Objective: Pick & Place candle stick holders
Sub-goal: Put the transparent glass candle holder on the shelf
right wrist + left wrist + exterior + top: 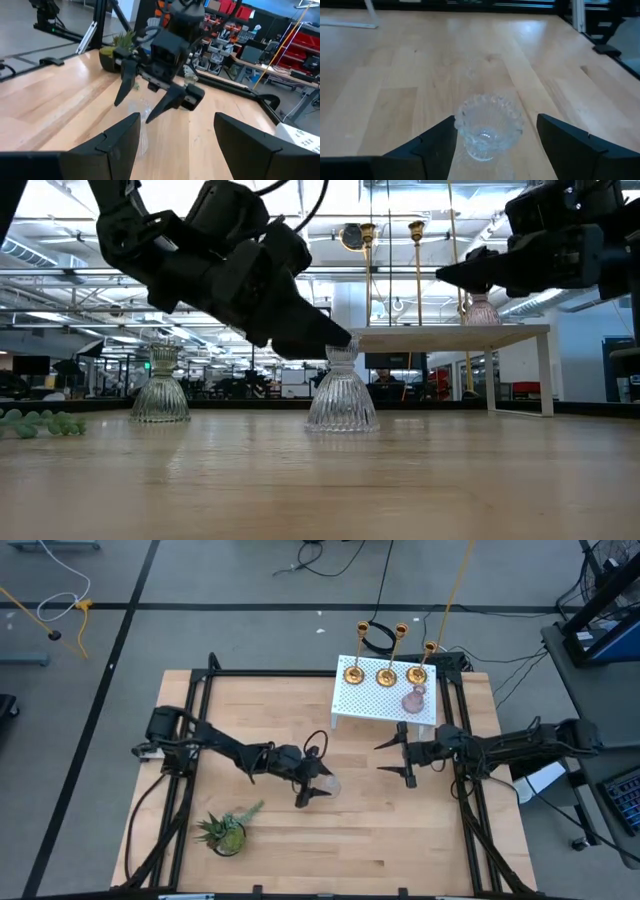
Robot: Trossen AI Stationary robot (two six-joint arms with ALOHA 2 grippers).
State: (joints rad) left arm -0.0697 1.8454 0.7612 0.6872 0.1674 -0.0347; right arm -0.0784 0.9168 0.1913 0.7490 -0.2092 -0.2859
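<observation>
Left wrist view | left gripper (492, 150) spread around clear holder (489, 127) | right gripper (398, 757) spread

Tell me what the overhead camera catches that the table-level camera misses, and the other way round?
Only the overhead view shows all three brass holders standing on the white stand and the potted plant. Only the table-level view shows a second glass holder standing off to one side. Both show the left hand open around the clear glass holder, the pinkish holder on the stand, and the right hand open over the table.
</observation>
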